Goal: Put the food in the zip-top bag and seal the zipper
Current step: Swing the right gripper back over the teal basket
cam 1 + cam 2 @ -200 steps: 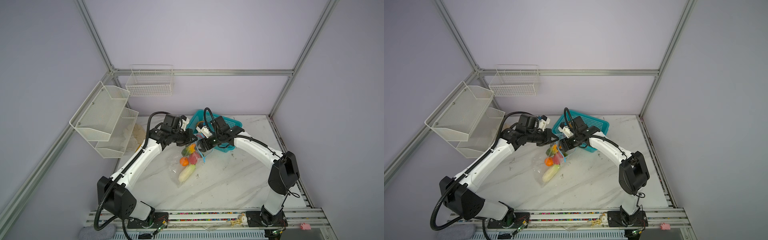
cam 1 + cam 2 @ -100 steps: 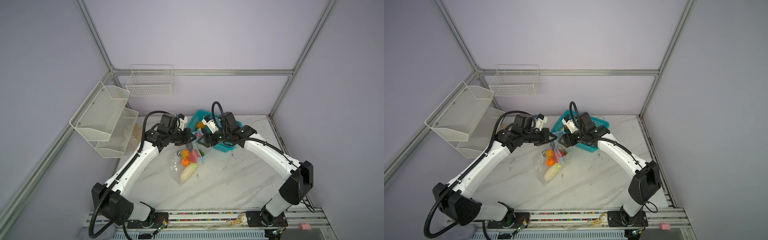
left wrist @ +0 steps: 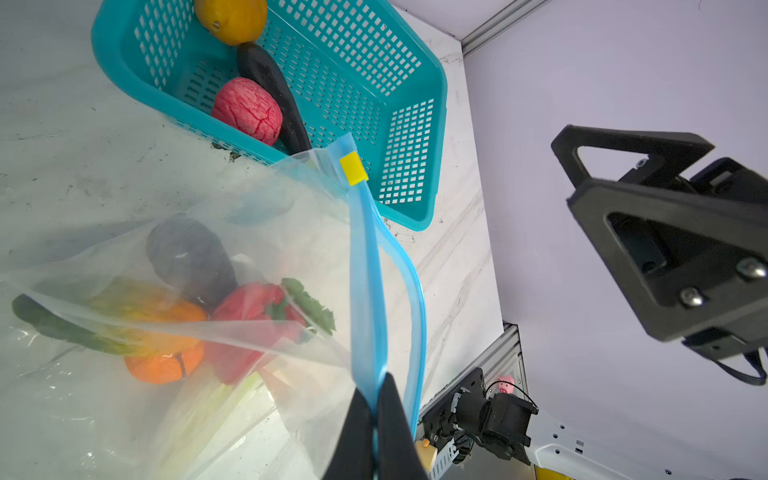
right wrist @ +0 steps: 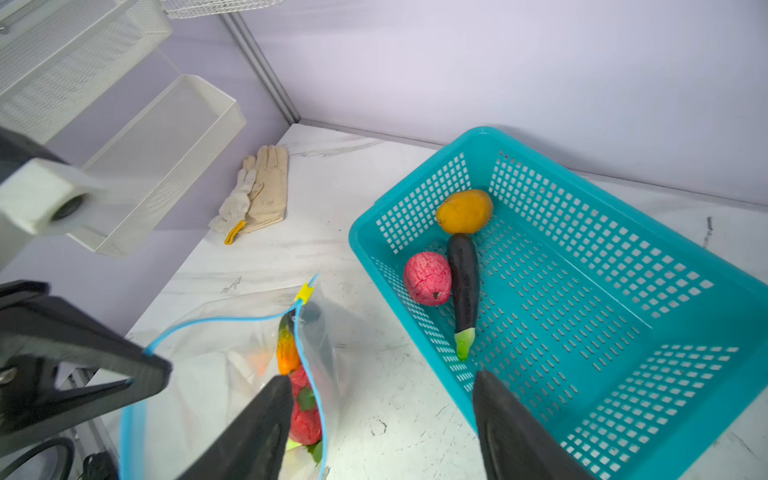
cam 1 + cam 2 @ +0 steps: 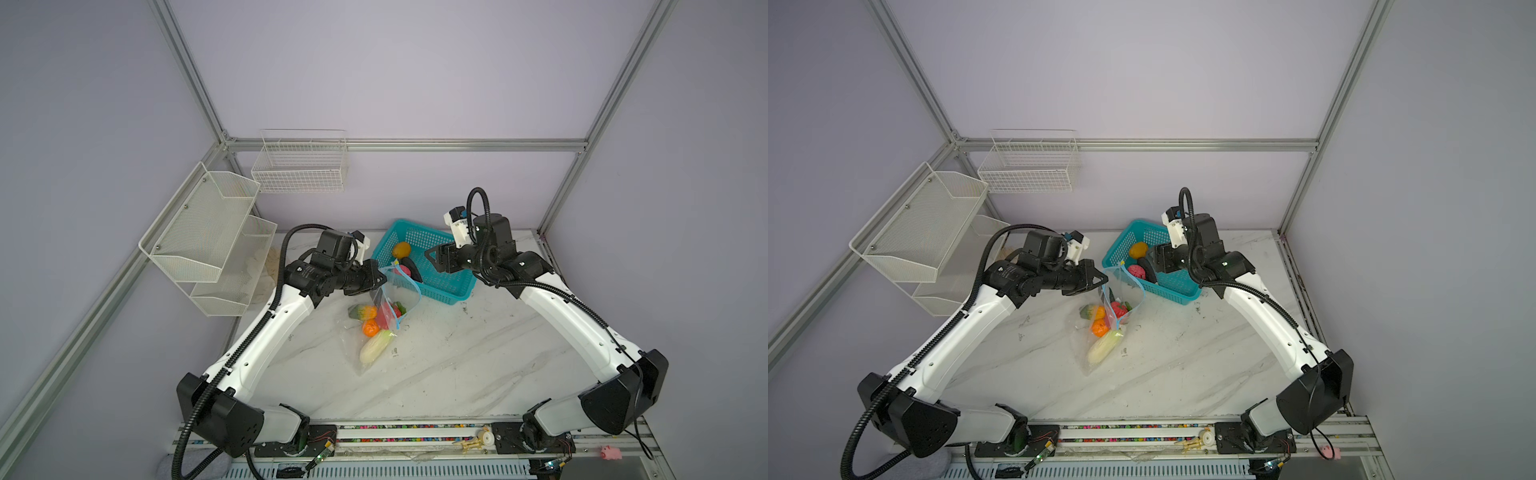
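The clear zip-top bag (image 5: 376, 332) lies on the marble table with its mouth lifted. My left gripper (image 3: 376, 409) is shut on its light-blue zipper (image 3: 365, 266); the yellow slider (image 3: 353, 168) sits at the strip's far end. Food in the bag: a white radish (image 5: 376, 345), an orange (image 5: 370, 328), red pieces (image 3: 249, 316) and a dark eggplant (image 3: 187, 257). The teal basket (image 4: 623, 415) holds a mango (image 4: 464, 211), an eggplant (image 4: 463, 278) and a pink-red piece (image 4: 427, 278). My right gripper (image 4: 380, 380) is open and empty, above the basket's rim beside the bag mouth.
White mesh shelves (image 5: 208, 232) hang on the left wall and a wire basket (image 5: 299, 166) on the back wall. A pair of beige gloves (image 4: 257, 187) lies at the table's back left corner. The teal basket stands at the back, right of the bag.
My right gripper has drawn back from the bag mouth, rightward and toward the basket, still open. My left gripper keeps its hold on the zipper strip and has hardly moved.
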### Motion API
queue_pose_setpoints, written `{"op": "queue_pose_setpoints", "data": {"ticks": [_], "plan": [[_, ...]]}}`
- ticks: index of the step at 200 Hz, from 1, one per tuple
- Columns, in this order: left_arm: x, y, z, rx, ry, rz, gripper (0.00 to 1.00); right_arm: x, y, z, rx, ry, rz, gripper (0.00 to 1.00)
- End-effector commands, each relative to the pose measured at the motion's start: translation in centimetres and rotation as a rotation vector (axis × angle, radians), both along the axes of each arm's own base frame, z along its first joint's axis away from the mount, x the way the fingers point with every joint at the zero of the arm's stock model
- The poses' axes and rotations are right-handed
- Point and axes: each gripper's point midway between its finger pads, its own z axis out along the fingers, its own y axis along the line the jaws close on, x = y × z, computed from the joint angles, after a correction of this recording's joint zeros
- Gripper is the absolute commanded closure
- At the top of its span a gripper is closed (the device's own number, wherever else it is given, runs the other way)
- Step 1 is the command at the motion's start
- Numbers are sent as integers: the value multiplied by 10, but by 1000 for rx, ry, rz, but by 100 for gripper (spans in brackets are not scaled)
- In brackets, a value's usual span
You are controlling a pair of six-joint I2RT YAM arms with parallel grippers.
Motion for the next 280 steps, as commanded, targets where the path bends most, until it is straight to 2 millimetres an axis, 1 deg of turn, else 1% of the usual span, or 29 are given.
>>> {"op": "queue_pose_setpoints", "data": {"ticks": [1,24,49,80,103,129,147,162,164,166,176,200,227,255,280], "plan": [[-2,14,28,-10,-89,16,100,17,-1,-18,-29,15,-48,29],[-2,21,21,-7,-67,33,100,35,-1,-41,-83,26,-76,29],[1,23,18,-1,-52,37,100,55,10,-69,-135,59,-63,29],[7,21,13,4,-27,38,100,76,31,-103,-185,87,33,29],[11,18,8,1,-4,36,100,98,38,-127,-210,105,69,29],[13,15,4,-3,16,32,100,113,48,-153,-203,148,136,30],[15,15,0,2,23,40,100,116,55,-162,-196,164,176,30],[15,14,3,-5,22,36,100,115,63,-170,-183,185,217,32],[19,12,-7,3,47,37,100,115,64,-172,-183,188,222,32],[21,12,-9,4,53,36,100,115,64,-172,-182,189,228,33],[22,10,-10,2,60,32,100,115,68,-178,-179,203,248,34],[24,9,-11,-1,57,30,100,117,71,-198,-197,245,271,35],[26,6,-14,-9,65,19,100,119,74,-212,-203,274,281,36],[28,2,-16,-21,74,8,100,117,84,-215,-182,279,310,37],[27,3,-14,-22,64,10,100,113,90,-219,-186,287,326,36]]}}
